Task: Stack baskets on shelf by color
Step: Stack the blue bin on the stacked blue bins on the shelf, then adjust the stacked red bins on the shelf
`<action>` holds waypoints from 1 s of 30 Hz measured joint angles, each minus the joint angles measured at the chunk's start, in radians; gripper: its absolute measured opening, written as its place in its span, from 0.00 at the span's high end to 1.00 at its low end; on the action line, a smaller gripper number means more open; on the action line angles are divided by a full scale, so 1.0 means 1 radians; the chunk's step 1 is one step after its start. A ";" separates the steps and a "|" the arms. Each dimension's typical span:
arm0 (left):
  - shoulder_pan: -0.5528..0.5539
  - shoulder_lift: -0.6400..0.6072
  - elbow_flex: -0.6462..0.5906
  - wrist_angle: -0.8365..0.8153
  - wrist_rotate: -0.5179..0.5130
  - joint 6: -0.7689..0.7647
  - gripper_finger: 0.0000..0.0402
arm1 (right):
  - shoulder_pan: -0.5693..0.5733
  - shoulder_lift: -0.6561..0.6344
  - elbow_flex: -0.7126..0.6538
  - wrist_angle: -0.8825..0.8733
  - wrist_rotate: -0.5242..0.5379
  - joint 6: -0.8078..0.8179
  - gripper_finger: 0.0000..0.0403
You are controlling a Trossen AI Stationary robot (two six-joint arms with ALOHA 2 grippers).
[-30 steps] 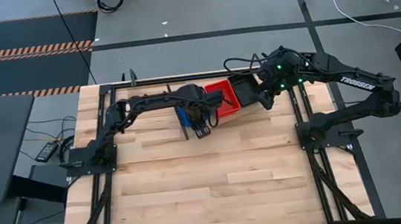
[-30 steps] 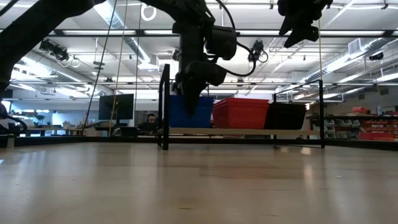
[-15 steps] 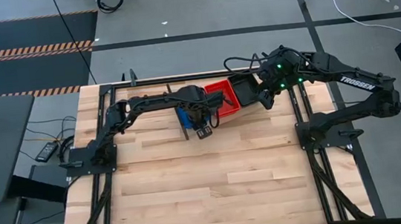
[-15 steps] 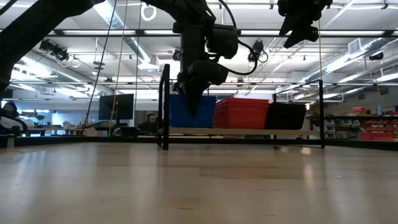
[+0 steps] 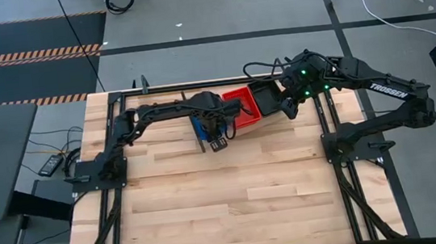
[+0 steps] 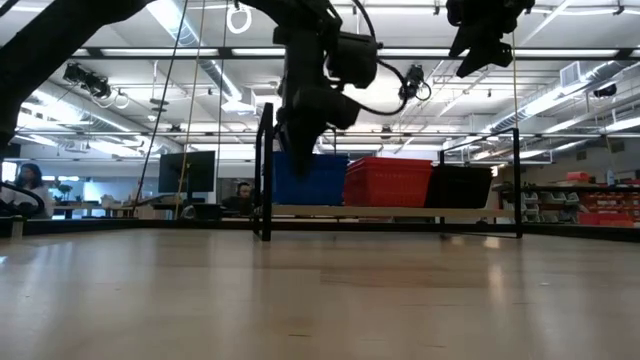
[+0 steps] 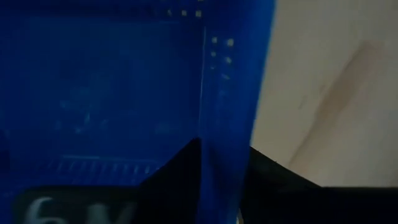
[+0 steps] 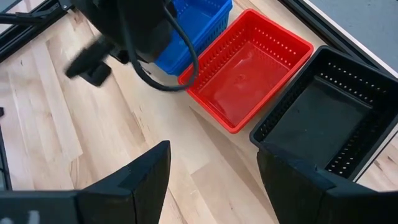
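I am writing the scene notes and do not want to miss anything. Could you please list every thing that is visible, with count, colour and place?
blue baskets: one stack, exact count unclear, blue, on the shelf's left end
red baskets: one stack, red, shelf middle
black baskets: one stack, black, shelf's right end
shelf: one, light wood with black wire ends, at the table's far edge
table: one, light wood
people: two, far behind the table
left gripper: black, at the blue baskets, a finger on each side of the blue wall
right gripper: black, open, above the shelf near the black baskets
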 joint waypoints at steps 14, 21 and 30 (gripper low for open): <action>-0.066 -0.140 0.002 0.393 0.042 0.018 0.74 | -0.001 -0.032 0.000 -0.118 0.003 -0.008 0.39; -0.113 -0.103 0.002 0.554 -0.002 0.071 0.68 | -0.001 -0.096 0.000 -0.193 0.013 0.038 0.39; -0.101 -0.037 0.001 0.544 -0.141 0.150 0.55 | -0.001 -0.152 0.000 -0.201 0.016 0.133 0.39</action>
